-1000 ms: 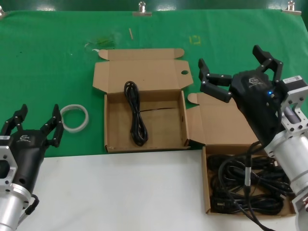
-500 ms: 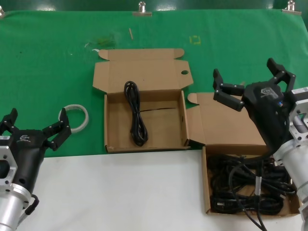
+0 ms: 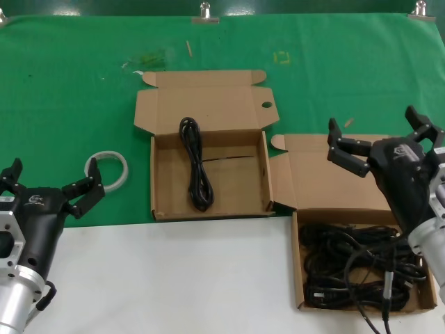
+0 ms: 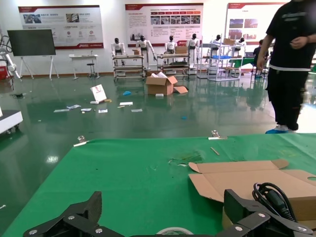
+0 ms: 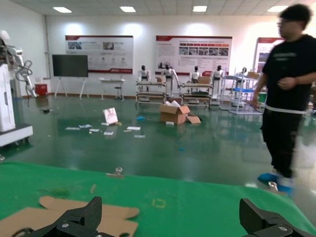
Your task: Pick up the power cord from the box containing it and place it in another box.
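Note:
The power cord (image 3: 196,164), a thin black cable in one long narrow hank, lies in the left half of the open middle cardboard box (image 3: 236,182). Its end also shows in the left wrist view (image 4: 270,195). My right gripper (image 3: 375,126) is open and empty, hovering above the back flap of the right-hand box (image 3: 327,182), well to the right of the cord. My left gripper (image 3: 54,178) is open and empty at the near left, over the edge of the green cloth. Each wrist view shows its own open fingers, left (image 4: 163,210) and right (image 5: 170,215).
The right-hand box holds a big heap of black cords (image 3: 358,268). A white tape ring (image 3: 108,169) lies on the green cloth (image 3: 69,83) between my left gripper and the middle box. White table surface (image 3: 174,278) lies in front. A person (image 5: 286,84) stands beyond the table.
My right gripper has moved right and toward me, away from the middle box, to above the right-hand box's flap. My left gripper opened wider. The cord has not moved.

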Action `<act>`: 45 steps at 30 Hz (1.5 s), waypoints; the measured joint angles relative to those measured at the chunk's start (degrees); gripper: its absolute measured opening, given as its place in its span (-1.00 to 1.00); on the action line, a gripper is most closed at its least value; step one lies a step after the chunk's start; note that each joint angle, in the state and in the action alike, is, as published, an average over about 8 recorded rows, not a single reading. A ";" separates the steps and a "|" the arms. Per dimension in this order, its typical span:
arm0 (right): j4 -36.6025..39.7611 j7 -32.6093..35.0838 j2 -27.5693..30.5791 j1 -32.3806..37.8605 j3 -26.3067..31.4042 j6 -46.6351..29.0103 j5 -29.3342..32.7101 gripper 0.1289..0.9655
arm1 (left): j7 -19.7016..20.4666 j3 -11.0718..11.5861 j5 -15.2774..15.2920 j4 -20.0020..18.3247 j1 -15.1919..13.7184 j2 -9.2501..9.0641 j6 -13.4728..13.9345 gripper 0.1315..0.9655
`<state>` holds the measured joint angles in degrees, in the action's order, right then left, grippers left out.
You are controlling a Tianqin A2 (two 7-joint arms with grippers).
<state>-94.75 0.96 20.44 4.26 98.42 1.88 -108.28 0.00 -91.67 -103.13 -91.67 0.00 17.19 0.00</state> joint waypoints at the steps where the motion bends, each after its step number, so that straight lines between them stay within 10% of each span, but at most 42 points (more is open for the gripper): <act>1: 0.16 -0.05 -0.17 -0.22 -0.35 -0.10 0.27 1.00 | 0.00 0.00 0.00 0.00 0.00 0.00 0.00 0.71; 45: 2.68 -0.84 -2.83 -3.71 -5.88 -1.64 4.48 1.00 | 0.00 0.00 0.00 0.00 0.00 0.00 0.00 1.00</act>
<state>-92.07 0.12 17.61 0.55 92.55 0.24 -103.80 0.00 -91.67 -103.13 -91.67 0.00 17.19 0.00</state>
